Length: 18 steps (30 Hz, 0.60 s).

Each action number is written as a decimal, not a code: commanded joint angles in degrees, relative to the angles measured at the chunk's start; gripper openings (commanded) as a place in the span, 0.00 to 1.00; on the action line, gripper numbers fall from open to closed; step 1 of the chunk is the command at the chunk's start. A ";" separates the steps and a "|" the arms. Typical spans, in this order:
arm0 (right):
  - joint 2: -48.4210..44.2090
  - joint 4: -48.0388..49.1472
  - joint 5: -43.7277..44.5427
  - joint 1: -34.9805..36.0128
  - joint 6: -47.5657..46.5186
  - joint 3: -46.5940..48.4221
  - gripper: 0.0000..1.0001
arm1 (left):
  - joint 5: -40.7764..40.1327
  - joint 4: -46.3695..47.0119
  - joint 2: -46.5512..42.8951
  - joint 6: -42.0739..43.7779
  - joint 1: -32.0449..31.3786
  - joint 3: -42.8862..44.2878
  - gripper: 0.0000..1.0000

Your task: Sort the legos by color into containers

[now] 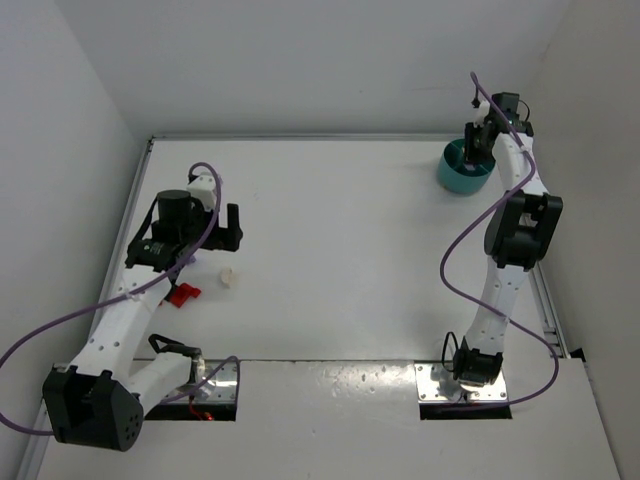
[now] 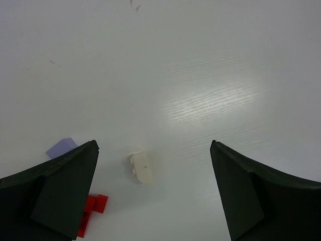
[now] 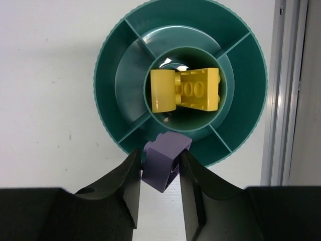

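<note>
Judging by their look, the legos are rigid, very light plastic with smooth, glossy sides. None should crush, but each is far smaller than a hand and could twist or squirt out if pinched on a corner. The sound hold is flat pads on two opposite side walls. The right hand (image 3: 159, 159) has roughly that hold: its two fingers are closed to a narrow gap on a purple brick (image 3: 166, 159), which sits tilted between them, one corner pointing toward the top of the frame. That brick hangs at the lower edge of the teal dish (image 3: 108, 85), overlapping its rim and an outer wedge compartment; whether it touches the dish I cannot tell. Two yellow bricks (image 3: 185, 89) lie touching, side by side, in the round centre compartment.

The left hand (image 2: 154, 146) is spread wide and grips nothing, its dark fingers at the lower left and lower right of its wrist view. Between them, nearer the left finger, a cream-white brick (image 2: 141, 168) lies on the white desk (image 2: 225, 60), apart from both fingers. A red brick (image 2: 94, 207) shows at the bottom left, partly hidden by that finger, and a second purple brick (image 2: 61, 147) peeks out above it. For the cream one, I judge the fingers should straddle its long sides and close evenly, since so light a piece would likely slide on the smooth desk if nudged from one side first.
</note>
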 commanded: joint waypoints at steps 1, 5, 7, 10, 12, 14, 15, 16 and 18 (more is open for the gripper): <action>0.69 2.20 2.57 -0.27 0.91 0.02 0.33 | -1.57 1.85 -2.21 -0.30 0.57 -0.28 1.00; 0.69 2.20 2.57 -0.27 1.43 0.55 0.46 | -2.71 1.85 -2.83 -0.30 0.57 -0.28 1.00; 0.69 2.20 2.57 -0.27 1.43 0.55 0.47 | -3.24 1.85 -2.83 -0.30 0.57 -0.81 1.00; 0.16 2.20 2.57 -0.27 1.43 0.55 0.49 | -4.64 1.85 -3.36 -0.30 0.57 -0.81 1.00; 0.16 1.67 2.57 -0.27 1.43 0.55 0.49 | -5.26 1.85 -3.36 -0.30 0.57 -0.81 1.00; -1.23 0.97 0.91 -0.27 1.96 1.16 0.49 | -7.27 1.33 -3.97 1.62 1.10 -0.81 1.00; -1.85 0.18 -1.71 -0.27 1.96 1.16 0.49 | -7.81 0.63 -4.58 2.59 1.10 -0.11 1.00; -3.77 0.18 -3.48 -0.27 1.96 1.16 0.49 | -9.29 -0.60 -4.59 5.47 1.71 -0.11 1.00; -6.15 -0.35 -10.39 -0.27 1.44 -1.37 0.49 | -9.92 -2.44 -4.59 8.65 2.41 -0.11 1.00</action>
